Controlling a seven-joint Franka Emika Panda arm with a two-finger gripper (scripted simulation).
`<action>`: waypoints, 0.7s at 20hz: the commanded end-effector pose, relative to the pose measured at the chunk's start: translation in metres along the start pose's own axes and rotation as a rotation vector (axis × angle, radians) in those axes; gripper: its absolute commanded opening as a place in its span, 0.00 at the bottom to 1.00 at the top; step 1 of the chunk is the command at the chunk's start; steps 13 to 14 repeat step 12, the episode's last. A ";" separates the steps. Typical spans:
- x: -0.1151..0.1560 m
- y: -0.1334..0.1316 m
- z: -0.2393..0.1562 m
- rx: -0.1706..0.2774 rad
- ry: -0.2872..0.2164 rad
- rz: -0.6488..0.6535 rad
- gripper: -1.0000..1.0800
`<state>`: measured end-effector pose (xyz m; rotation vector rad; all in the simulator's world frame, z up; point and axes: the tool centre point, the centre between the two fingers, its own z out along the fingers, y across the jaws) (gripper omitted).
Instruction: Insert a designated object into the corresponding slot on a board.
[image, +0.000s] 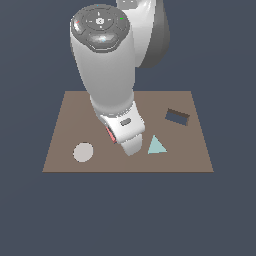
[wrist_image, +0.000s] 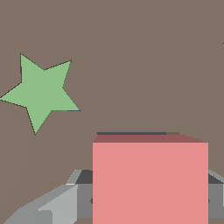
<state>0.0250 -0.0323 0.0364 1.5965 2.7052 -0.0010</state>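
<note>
The salmon-red square block fills the near part of the wrist view, held between my grey fingers. My gripper is shut on it. A thin dark strip of the slot shows just past the block's far edge; the rest of the slot is hidden under the block. In the exterior view my gripper is low over the middle of the brown board. Only a red sliver of the block shows beside the hand. I cannot tell if the block touches the board.
A green star lies flat on the board beside the block. On the board, a teal triangle lies to the exterior view's right of the gripper, a narrow dark rectangular cut-out lies further right, and a pale disc is on the left.
</note>
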 end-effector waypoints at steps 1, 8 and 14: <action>0.000 0.000 0.005 0.000 0.000 -0.003 0.00; 0.000 0.000 0.006 0.000 0.000 -0.003 0.96; 0.000 0.000 0.006 0.000 0.000 -0.003 0.96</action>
